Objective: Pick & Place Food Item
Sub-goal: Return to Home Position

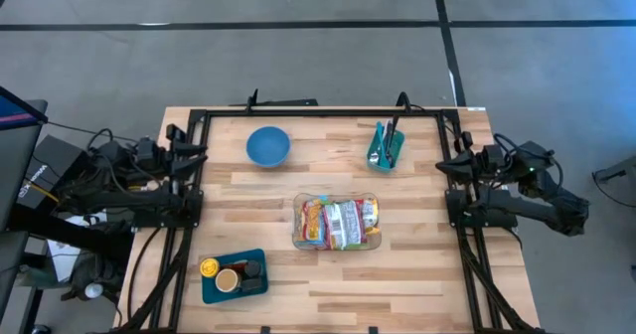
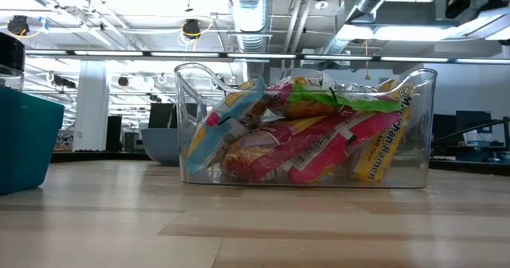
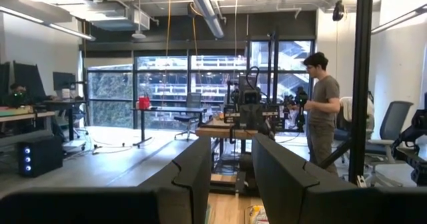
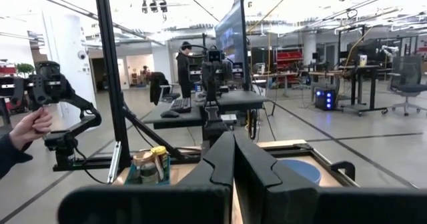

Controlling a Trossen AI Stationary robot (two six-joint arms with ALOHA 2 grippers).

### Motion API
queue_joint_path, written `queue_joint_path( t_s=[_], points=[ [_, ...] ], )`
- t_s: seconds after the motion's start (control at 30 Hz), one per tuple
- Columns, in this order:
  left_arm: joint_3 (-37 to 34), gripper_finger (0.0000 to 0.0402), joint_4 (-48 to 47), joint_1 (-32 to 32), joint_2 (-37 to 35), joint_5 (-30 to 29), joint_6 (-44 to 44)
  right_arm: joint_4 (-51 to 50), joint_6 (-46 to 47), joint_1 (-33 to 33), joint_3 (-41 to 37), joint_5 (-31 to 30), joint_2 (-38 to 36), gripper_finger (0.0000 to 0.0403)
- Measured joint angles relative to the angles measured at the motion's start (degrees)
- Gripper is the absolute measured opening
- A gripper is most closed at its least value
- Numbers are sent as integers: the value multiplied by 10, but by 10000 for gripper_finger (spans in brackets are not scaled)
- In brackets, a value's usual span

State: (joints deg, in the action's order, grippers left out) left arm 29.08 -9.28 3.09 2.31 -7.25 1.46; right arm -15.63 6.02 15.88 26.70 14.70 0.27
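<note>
Presently: left pincer (image 3: 232, 145), released; right pincer (image 4: 233, 141), clenched empty; both tucked beside wooden table (image 1: 417, 274). Settle arms gently, clear of transparent noodle-filled bin (image 2: 194, 88).

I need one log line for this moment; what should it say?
phase: home | left arm: at table's left edge, jaws apart, empty | right arm: at right edge, jaws shut, empty | transparent bin: holds noodle packs

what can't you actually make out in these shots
- High view: utensils in the blue bin are too small to identify.
- Low view: teal container is cut off by the left edge.
- Both views: number of noodle packs in the transparent bin; they overlap.
</note>
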Motion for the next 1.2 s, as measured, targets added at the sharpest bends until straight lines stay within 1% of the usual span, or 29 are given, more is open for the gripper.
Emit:
queue_joint_path(
  t_s=[0.2,0.5,0.63,0.73,0.87,1.2],
  points=[
    [0,104,-18,0,-22,0,0,-4,0,0,0,0,0,0],
    [0,104,-23,0,-22,0,0,-5,-2,0,0,0,0,0],
    [-22,104,14,0,-21,0,-2,0,-5,0,-1,0,0,0],
    [-58,104,76,0,-20,0,-1,39,-5,0,-15,0,0,0],
    [-105,104,142,0,-20,0,0,109,5,-1,-54,0,0,0],
    [-174,104,186,0,-20,0,-4,217,45,-1,-138,2,0,0]
  ],
)
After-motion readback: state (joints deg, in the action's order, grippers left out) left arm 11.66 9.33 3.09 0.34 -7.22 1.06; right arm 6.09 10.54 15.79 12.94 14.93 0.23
